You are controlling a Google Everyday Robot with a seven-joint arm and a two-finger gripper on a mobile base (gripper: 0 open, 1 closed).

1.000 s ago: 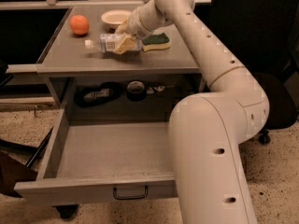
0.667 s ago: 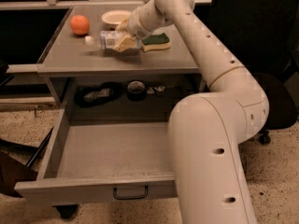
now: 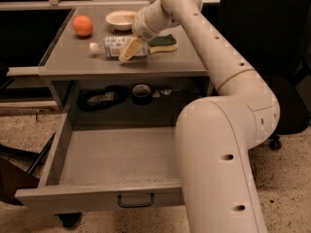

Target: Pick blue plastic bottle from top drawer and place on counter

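Note:
The blue plastic bottle (image 3: 112,47) lies on its side on the counter (image 3: 68,59), white cap pointing left. My gripper (image 3: 130,48) reaches down from the right and is open over the bottle's right end, with one tan finger (image 3: 127,50) across its front. The top drawer (image 3: 116,159) is pulled wide open below, and its grey inside holds a few dark items at the back. Its front panel carries a small dark handle (image 3: 136,201).
An orange (image 3: 82,25), a white bowl (image 3: 121,19) and a green-yellow sponge (image 3: 163,43) sit on the counter around the bottle. Dark items (image 3: 102,99) lie in the back of the drawer under the counter. My arm (image 3: 218,144) fills the right side.
My gripper has opened, and the bottle now rests flat on the counter. Nothing else has moved.

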